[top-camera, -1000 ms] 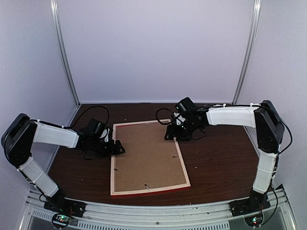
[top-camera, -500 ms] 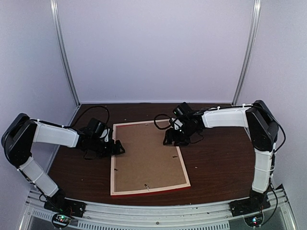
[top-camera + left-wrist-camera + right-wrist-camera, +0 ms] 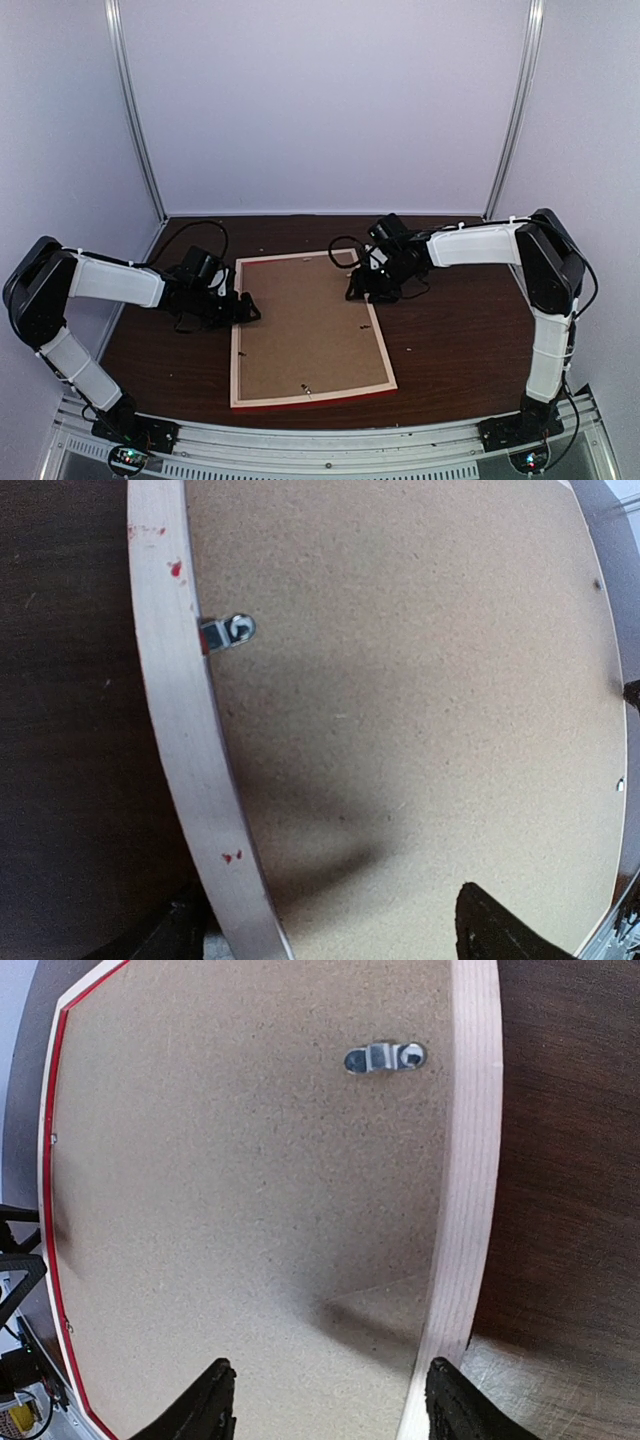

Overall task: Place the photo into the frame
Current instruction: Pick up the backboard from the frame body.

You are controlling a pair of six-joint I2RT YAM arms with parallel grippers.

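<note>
At the centre of the dark brown wooden table (image 3: pixel 450 330), finding the large thin rectangular wooden frame (image 3: pixel 236 345) lying flat and face down; showing its pale bare-wood back upward and a strip of glossy red along the 6 o'clock edge; carrying a plain brown backing board (image 3: pixel 305 330) inside the rails, filling the opening; sitting slightly turned, with the long sides running roughly from 12 to 6 o'clock.

At the frame's 9 o'clock rail, toward its far end, finding the left gripper (image 3: pixel 247 308) hanging low, its arm coming in from 9 o'clock; standing wide open, with one dark finger (image 3: pixel 182 935) over the table outside the rail and the other finger (image 3: pixel 495 928) over the board; straddling the pale rail and clamping nothing; looking onto a small silver metal turn clip (image 3: pixel 228 632) fixed at the rail's inner edge, with its tab lying on the board.

At the 3 o'clock rail, near the 1 o'clock corner, finding the right gripper (image 3: pixel 364 292) hanging low, its arm coming in from 3 o'clock; standing with jaws clearly apart, one finger (image 3: pixel 208 1402) over the board and the other (image 3: pixel 452 1398) at the rail's outer edge; gripping nothing; failing to tell whether touching the wood; looking onto a second silver clip (image 3: pixel 385 1057) on the board just inside that rail.
</note>
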